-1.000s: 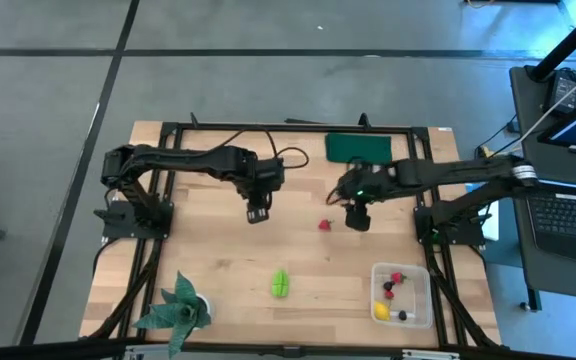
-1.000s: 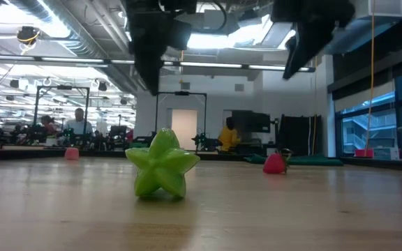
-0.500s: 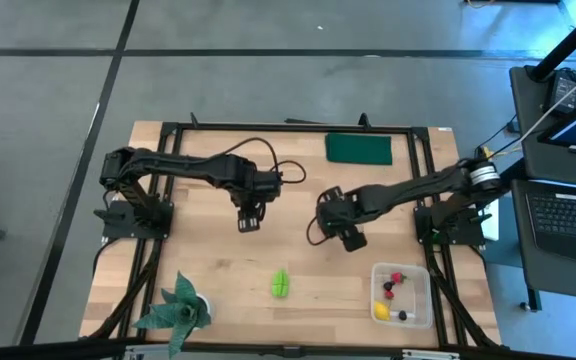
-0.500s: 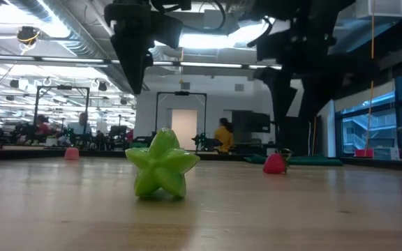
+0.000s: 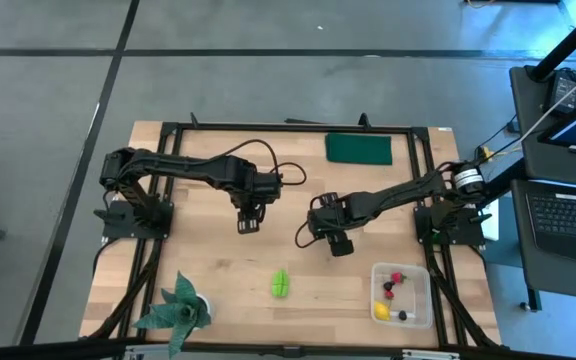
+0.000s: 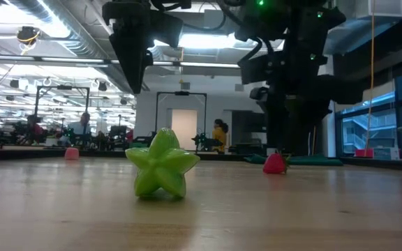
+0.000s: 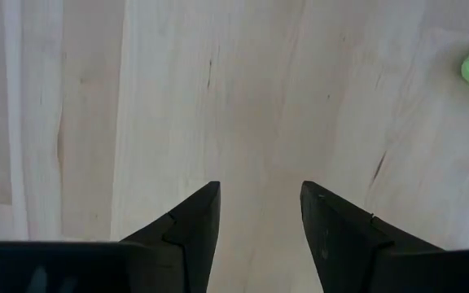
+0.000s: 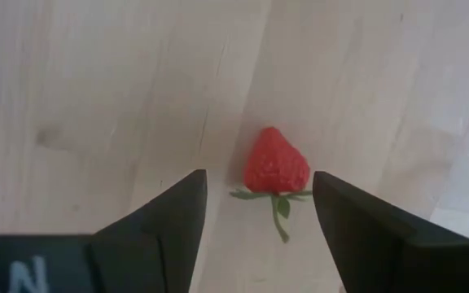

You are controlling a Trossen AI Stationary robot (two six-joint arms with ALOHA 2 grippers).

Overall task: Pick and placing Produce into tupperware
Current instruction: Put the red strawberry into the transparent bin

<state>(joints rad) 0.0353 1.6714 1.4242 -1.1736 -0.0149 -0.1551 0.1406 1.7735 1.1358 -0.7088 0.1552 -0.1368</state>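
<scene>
The right arm is being held stretched across the light wooden table (image 5: pixel 208 260) toward its middle, w/ the right gripper (image 5: pixel 334 238) pointed down over the small red toy strawberry (image 8: pixel 276 161). Its fingers (image 8: pixel 168 221) are being kept wide apart, nothing gripped; in the right wrist view the strawberry is lying between them on the wood, touching neither. In the low view the berry (image 6: pixel 275 163) is seen resting on the table below the dark arm.

The left arm is being held bent over the table's centre-left, the left gripper (image 5: pixel 249 219) aimed down at bare wood. Its fingers (image 7: pixel 187 232) are being held apart at a moderate gap, empty.

The bright green ridged star-shaped toy fruit (image 5: pixel 281 283) is lying nearer the front edge, apart from both grippers. The clear shallow plastic tupperware box (image 5: pixel 420 272) is sitting at the front right corner, w/ red berries (image 5: pixel 397 278), a yellow lemon-like piece (image 5: pixel 381 311) & a dark berry (image 5: pixel 402 315) inside. A flat dark green rectangle (image 5: pixel 358 148) is lying at the rear, and a leafy green potted plant (image 5: pixel 176 308) is standing at the front left.
</scene>
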